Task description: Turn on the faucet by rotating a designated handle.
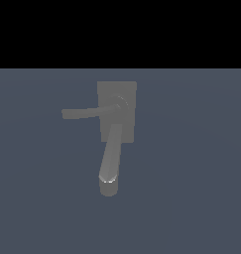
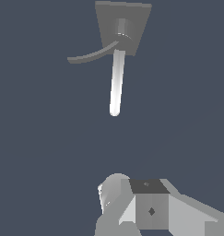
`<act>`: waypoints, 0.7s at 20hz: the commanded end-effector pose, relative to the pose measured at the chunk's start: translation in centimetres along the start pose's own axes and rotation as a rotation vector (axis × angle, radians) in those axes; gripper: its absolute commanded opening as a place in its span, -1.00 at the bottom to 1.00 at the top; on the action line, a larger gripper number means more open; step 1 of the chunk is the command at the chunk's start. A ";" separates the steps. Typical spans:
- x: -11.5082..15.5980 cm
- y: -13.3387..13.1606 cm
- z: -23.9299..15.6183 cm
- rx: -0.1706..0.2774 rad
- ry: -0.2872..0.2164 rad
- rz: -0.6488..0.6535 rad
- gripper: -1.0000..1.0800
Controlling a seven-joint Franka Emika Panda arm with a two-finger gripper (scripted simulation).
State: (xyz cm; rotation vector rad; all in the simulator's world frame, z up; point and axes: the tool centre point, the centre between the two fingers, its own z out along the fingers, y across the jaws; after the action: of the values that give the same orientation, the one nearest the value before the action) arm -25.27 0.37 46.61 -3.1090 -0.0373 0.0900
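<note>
The faucet [image 1: 117, 111] is a matte grey fixture standing alone on a flat blue-grey worktop [image 1: 191, 198], a little towards the exterior view's left of centre. Its base [image 1: 126, 89] is a plain rectangular block with flat faces and square corners. On the block sits a round hub [image 1: 118, 103], edged by a faint lighter ring.

Two parts run out from that hub. The spout [image 1: 111, 158] is the thicker one, a rounded tube reaching down the exterior view towards the camera, widening slightly and ending in a blunt rounded tip that catches a small bright glint. The handle [image 1: 87, 112] is the slimmer one, a bar lever pointing out to the exterior view's left, roughly at right angles to the spout, its free end well clear of the block.

In the wrist view the same fixture [image 2: 122, 27] appears far off: the square base, the spout [image 2: 116, 83] as a pale, brightly lit rod, and the handle [image 2: 92, 55] as a darker, gently curved bar sweeping off to one side.

The tool [image 2: 132, 207] shows only in the wrist view, as pale grey blocky housing with a rounded part beside it, well apart from the faucet and touching nothing. Its fingertips are not visible, so I cannot tell how far it is open; nothing is seen held in it.
</note>
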 end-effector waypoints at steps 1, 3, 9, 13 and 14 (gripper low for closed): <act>0.0 0.0 0.0 0.000 0.000 0.000 -1.00; 0.0 0.1 -0.1 0.000 0.000 0.004 -1.00; 0.4 1.4 -0.8 -0.020 0.009 0.039 -1.00; 0.5 1.7 -1.3 -0.064 0.032 0.050 -1.00; 0.5 1.7 -1.4 -0.079 0.040 0.052 -1.00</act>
State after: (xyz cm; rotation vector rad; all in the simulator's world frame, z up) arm -24.66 -1.31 47.74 -3.1702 0.0366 0.0454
